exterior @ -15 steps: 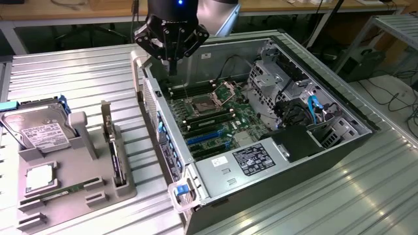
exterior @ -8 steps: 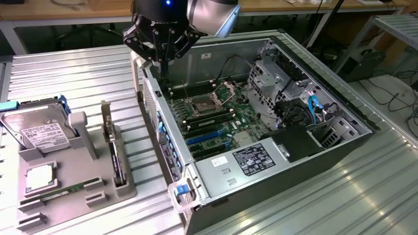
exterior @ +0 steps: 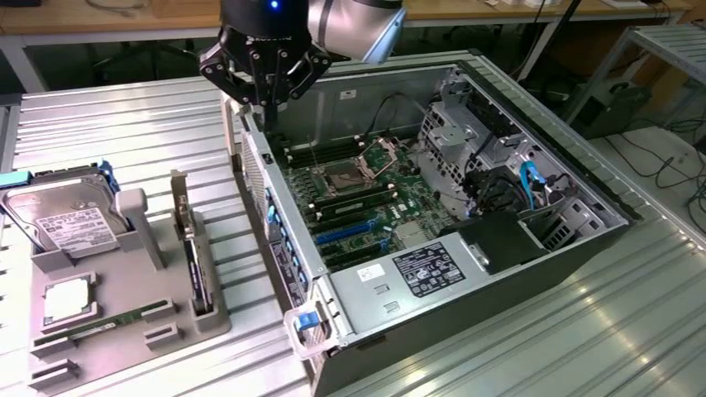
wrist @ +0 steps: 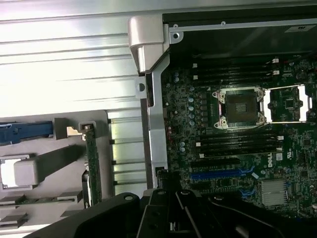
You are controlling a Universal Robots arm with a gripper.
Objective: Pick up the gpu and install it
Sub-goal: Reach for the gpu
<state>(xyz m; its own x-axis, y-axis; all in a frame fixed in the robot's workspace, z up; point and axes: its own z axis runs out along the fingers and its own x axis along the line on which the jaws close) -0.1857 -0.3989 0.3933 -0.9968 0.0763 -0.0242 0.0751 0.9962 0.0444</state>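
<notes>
Gripper (exterior: 264,101) over the case (exterior: 441,331), gpu (exterior: 195,263) in its holder (exterior: 138,277).
In the exterior view the gripper hangs at upper centre-left, fingers clenched together, just above the open case's left wall. The gpu stands on edge in the grey holder at lower left, near the hard drive (exterior: 66,227) and well apart from the gripper.

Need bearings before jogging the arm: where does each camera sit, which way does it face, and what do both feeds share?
Exterior view: off the arm, high, looking down at the open black computer case on the ribbed metal table; the shut gripper hangs above the case's rim.
Wrist view: on the wrist, facing straight down at the green motherboard; the gripper's dark body shows.
Shared: the square processor socket and the flat green gpu card on edge in the grey holder.
</notes>
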